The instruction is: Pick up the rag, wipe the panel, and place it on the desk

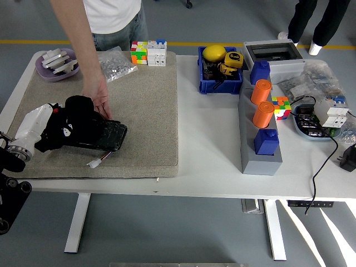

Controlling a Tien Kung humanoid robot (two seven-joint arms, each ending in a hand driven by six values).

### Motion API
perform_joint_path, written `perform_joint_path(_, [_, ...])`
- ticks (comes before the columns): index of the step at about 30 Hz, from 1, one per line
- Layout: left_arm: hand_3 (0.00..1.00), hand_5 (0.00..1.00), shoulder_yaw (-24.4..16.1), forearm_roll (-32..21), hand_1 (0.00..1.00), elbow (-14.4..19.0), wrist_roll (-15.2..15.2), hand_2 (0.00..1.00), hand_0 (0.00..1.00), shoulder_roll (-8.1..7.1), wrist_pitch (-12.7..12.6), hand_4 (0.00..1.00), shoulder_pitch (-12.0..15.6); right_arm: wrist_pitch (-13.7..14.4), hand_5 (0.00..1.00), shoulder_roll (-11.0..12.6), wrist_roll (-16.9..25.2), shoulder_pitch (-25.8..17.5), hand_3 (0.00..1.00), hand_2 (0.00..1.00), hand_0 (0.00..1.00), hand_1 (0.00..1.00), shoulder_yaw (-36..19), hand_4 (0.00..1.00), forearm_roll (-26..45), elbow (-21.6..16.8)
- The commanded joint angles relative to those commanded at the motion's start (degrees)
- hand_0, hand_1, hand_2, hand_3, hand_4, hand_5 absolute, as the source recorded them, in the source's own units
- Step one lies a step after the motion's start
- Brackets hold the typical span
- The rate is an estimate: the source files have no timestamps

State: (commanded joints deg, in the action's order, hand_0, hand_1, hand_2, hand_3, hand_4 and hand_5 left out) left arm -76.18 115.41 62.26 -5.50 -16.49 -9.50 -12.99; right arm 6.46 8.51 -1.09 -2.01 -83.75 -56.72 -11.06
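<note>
A black panel (109, 136) lies flat on the beige mat (147, 111), near its front left. My left hand (62, 130) comes in from the left edge and rests over the panel's left part, shut on a bunched black rag (79, 107). Black on black hides the exact finger positions. A person at the far side reaches down, and their hand (100, 99) presses on the panel's far edge just right of the rag. The right arm is out of the picture.
A small white connector (94, 162) lies just in front of the panel. A purple dish (55, 64), a clear bag of parts (115, 63) and coloured cubes (148, 52) line the mat's far edge. To the right stand a blue bin (219, 71) and a grey tray (258, 150).
</note>
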Motion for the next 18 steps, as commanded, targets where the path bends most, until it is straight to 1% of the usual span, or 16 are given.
perform_joint_path(5, [0.439,0.002,2.93,-0.91,0.245,1.63,-0.74,0.538,0.281,0.21,-0.76,0.002,0.28,-0.04,0.523,0.04,0.04,0.02,0.617,0.674,0.723,0.657,-0.43,0.984,-0.30,-0.06])
perform_joint_path(10, [0.437,0.002,5.97,-1.18,0.243,2.18,-0.44,0.537,0.282,0.17,-0.55,0.002,0.25,-0.07,0.523,0.08,0.08,0.00,0.618,0.674,0.724,0.657,-0.69,0.985,-0.56,-0.21])
perform_joint_path(14, [0.438,0.002,8.19,-1.02,0.241,3.33,-0.18,0.536,0.280,-0.01,-0.41,0.002,0.13,-0.07,0.525,0.10,0.10,0.02,0.619,0.674,0.724,0.657,-0.87,0.985,-0.74,-0.28])
perform_joint_path(18, [0.438,0.002,10.23,-0.85,0.241,5.27,0.38,0.536,0.280,-0.14,-0.35,0.002,-0.10,-0.12,0.525,0.12,0.05,0.04,0.619,0.674,0.724,0.657,-0.85,0.985,-0.70,-0.29])
